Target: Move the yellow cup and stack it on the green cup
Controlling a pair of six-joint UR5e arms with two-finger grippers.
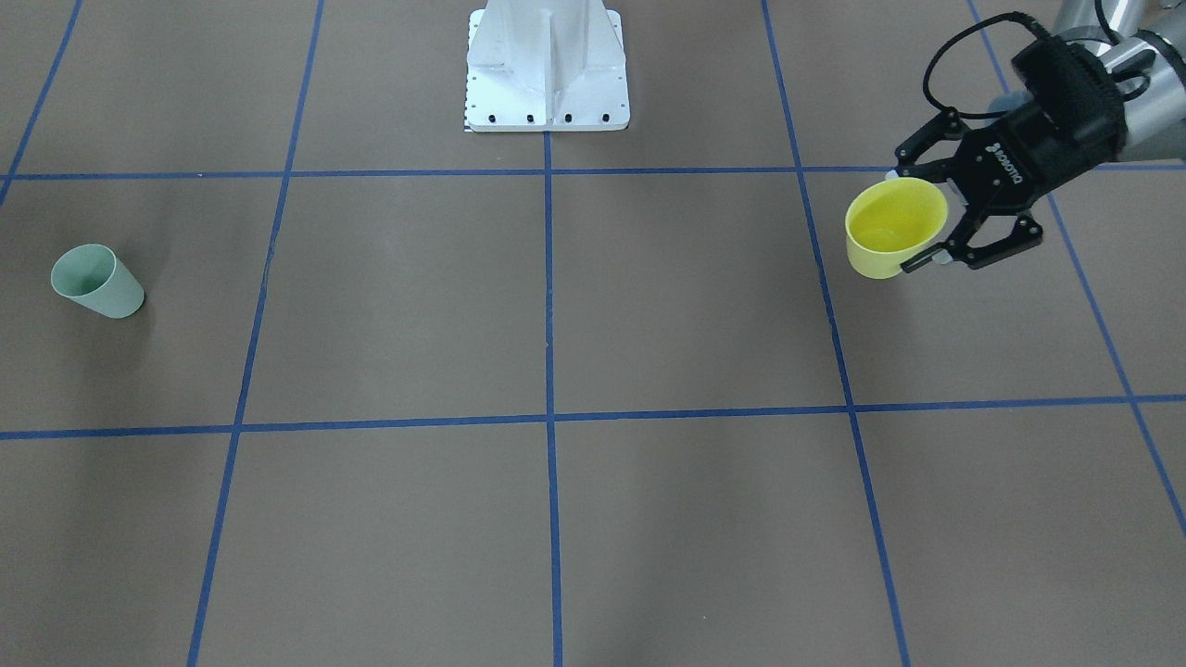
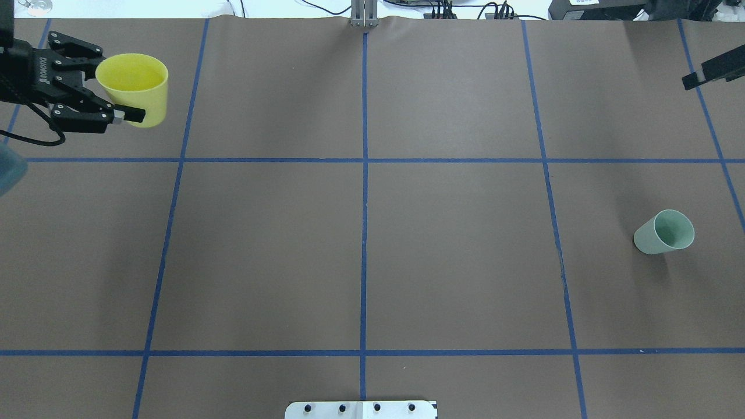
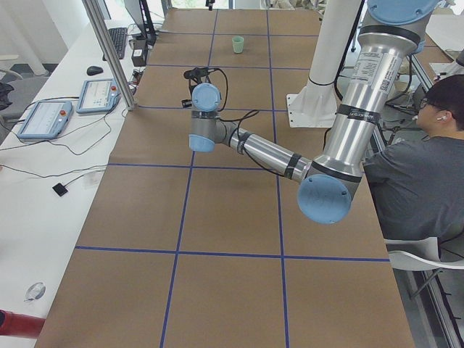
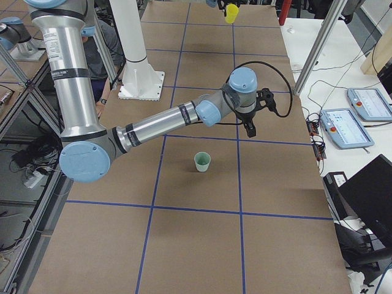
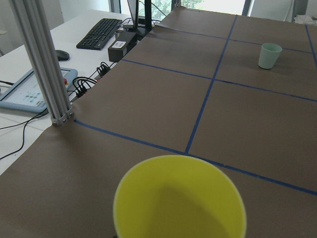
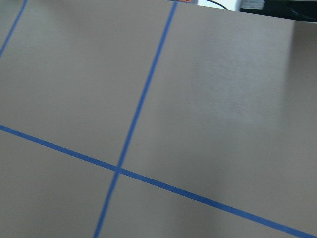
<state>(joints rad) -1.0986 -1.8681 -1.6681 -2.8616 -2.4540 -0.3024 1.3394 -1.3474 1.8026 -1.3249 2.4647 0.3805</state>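
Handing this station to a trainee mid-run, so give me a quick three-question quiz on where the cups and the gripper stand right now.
1. True or false: the green cup lies on its side.
2. What holds the yellow cup? A) the left gripper B) an operator's hand C) the green cup
3. Is the yellow cup stacked yet?
Key: 1 false, it stands upright. 2 A. 3 No, the cups are far apart.
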